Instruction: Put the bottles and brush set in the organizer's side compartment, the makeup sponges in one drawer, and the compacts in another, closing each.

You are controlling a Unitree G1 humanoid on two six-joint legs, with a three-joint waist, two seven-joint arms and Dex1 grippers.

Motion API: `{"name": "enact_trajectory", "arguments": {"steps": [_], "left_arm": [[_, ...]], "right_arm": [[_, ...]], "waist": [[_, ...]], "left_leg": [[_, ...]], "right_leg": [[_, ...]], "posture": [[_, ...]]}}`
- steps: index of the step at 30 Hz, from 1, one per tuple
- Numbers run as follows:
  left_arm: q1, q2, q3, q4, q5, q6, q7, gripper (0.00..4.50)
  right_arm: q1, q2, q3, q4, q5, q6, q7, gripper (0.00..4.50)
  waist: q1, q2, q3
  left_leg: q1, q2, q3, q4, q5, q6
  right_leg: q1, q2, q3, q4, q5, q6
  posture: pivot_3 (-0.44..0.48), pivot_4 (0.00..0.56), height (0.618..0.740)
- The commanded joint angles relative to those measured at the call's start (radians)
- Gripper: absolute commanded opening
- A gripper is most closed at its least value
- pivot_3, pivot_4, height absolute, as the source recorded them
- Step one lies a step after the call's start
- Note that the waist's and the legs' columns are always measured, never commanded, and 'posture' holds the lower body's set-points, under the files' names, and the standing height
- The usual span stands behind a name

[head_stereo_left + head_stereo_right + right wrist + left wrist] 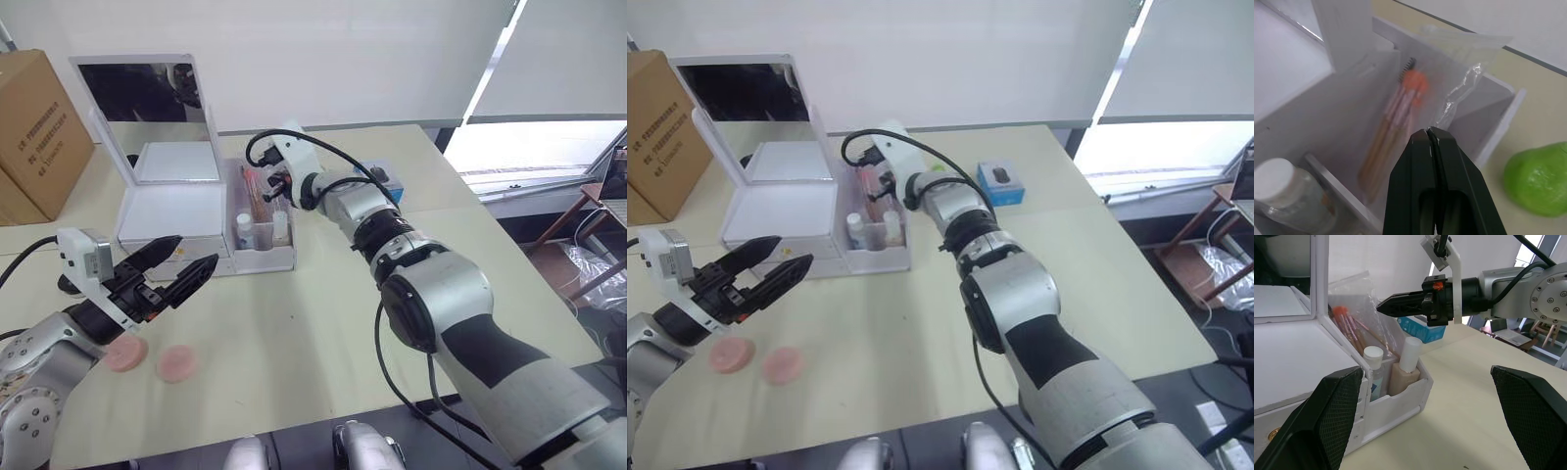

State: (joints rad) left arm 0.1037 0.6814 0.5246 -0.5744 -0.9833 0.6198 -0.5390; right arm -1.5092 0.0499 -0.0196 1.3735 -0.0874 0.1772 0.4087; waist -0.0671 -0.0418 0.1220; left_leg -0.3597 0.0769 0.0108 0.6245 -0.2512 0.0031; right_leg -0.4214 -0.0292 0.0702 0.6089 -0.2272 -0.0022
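While the right hand (1431, 134) pinches together, the brush set (1396, 122) leans bristles-up in the side compartment (1400, 404).

So the left claw (1420, 418) has its two black fingers spread wide apart, holding nothing, well above the pale desk (1464, 406). Ahead sits the white organizer (1298, 362), its side compartment (1400, 399) holding the brush set (1352, 328) leaning in its clear packet, plus a clear white-capped bottle (1374, 369) and a beige bottle (1404, 369) side by side. The right claw (1382, 306) hangs over the compartment, fingers pressed together. A blue box (1422, 330) sits behind.
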Motion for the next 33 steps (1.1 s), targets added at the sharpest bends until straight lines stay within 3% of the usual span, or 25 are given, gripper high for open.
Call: {"name": "enact_trajectory", "arguments": {"steps": [1,12,19,26,33], "left_arm": [[0.003,0.004,0.015,-0.031,-0.014,-0.008,0.003,4.5],[-0.004,0.008,0.01,-0.022,-0.011,-0.011,0.001,4.5],[-0.016,0.01,0.008,-0.013,-0.006,-0.012,-0.001,4.5],[-0.028,0.008,0.003,-0.024,-0.008,-0.003,0.017,4.5],[-0.012,0.006,0.014,-0.045,-0.021,0.0,0.038,4.5]], "right_arm": [[-0.001,-0.021,0.006,-0.017,-0.026,-0.006,-0.019,0.04],[-0.033,-0.02,-0.076,-0.031,0.03,-0.024,0.04,0.04],[-0.099,0.021,-0.156,-0.046,0.133,0.013,0.239,0.04],[-0.083,0.083,-0.122,-0.022,0.07,0.02,0.064,0.04],[-0.056,0.076,-0.059,-0.008,-0.015,0.036,-0.015,0.04]], "waist": [[-0.001,0.0,0.0],[-0.001,0.0,0.0],[-0.003,0.0,0.0],[0.003,0.0,0.0],[0.001,0.0,0.0]], "left_leg": [[0.0,0.0,0.0,0.0,0.0,0.0],[0.0,-0.001,-0.002,0.0,0.0,0.0],[0.001,0.0,-0.003,0.0,0.0,0.0],[0.0,-0.001,-0.005,0.0,0.0,0.0],[-0.001,-0.002,-0.006,0.0,0.0,0.0]], "right_leg": [[0.0,0.0,0.0,0.0,0.0,0.0],[0.001,0.001,0.0,0.0,0.0,0.001],[0.001,0.002,0.0,0.0,0.0,0.002],[0.001,0.001,-0.001,0.0,0.0,0.001],[0.0,0.0,-0.001,0.0,0.0,0.001]], "posture": [[0.0,0.15,0.73],[0.0,0.15,0.73],[0.0,0.15,0.73],[0.0,0.15,0.73],[0.0,0.15,0.73]]}}
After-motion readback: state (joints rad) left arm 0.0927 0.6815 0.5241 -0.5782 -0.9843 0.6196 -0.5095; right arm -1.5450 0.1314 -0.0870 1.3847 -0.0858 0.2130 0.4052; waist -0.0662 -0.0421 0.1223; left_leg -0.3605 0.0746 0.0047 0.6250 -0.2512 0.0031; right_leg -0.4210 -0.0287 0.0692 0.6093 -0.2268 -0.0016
